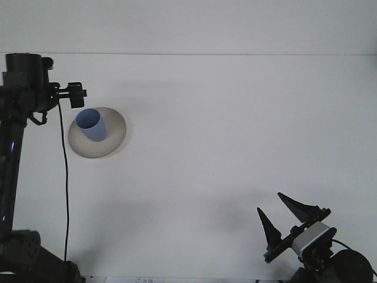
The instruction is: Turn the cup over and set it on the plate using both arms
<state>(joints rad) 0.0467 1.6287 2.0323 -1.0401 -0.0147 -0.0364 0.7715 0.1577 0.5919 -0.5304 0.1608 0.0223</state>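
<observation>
Already the blue cup (92,124) stood on the grey plate (112,144), mouth upward so far as the front view showed, set a little toward the plate's left half and touching nothing else. By my judgement the placing was done and the step in hand was the retreat of the left arm.

The left end effector (75,94) sat just up and to the left of the plate, clear of the cup's rim, holding nothing. Whether its fingers were parted or together I could not tell; it showed only as a small dark block at that angle.

To do this step well, the arm should go up and away from the plate rather than across it, since a light cup like that would likely tip at the slightest brush. The black cable (63,177) hanging from the arm passed left of the plate, and any swing toward the plate could drag it against the rim, so a slow, steady withdrawal seemed wise.

The right end effector (283,213) lay well apart from the plate, far to its lower right near the front edge of the white worktop (235,130), its two pointed fingers spread and empty. It needed no motion.
</observation>
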